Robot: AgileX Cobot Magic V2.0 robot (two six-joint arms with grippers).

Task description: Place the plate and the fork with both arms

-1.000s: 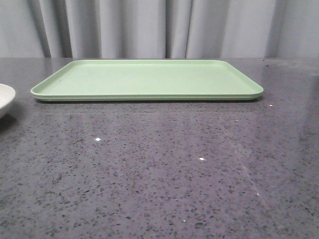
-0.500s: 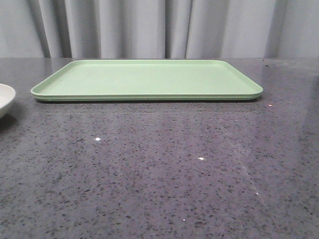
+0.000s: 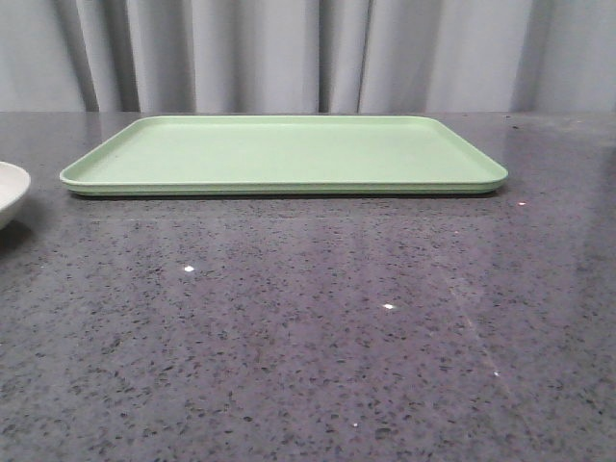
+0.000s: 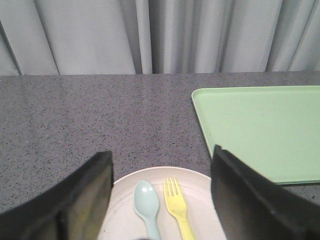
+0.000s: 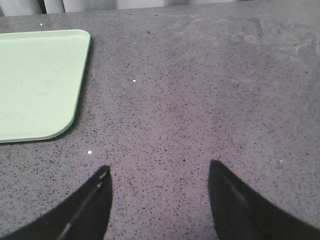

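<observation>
The off-white plate (image 4: 200,212) lies on the dark speckled table to the left of the green tray; only its edge (image 3: 10,192) shows at the left border of the front view. On it rest the yellow fork (image 4: 176,206) and a pale blue spoon (image 4: 147,202), side by side. My left gripper (image 4: 161,160) hangs open above the plate, its fingers spread wider than the two utensils. My right gripper (image 5: 159,170) is open over bare table, to the right of the tray, holding nothing. Neither gripper shows in the front view.
The flat light green tray (image 3: 289,154) lies at the middle back of the table, also seen in the wrist views (image 4: 260,130) (image 5: 35,100). Grey curtains (image 3: 308,53) hang behind the table's far edge.
</observation>
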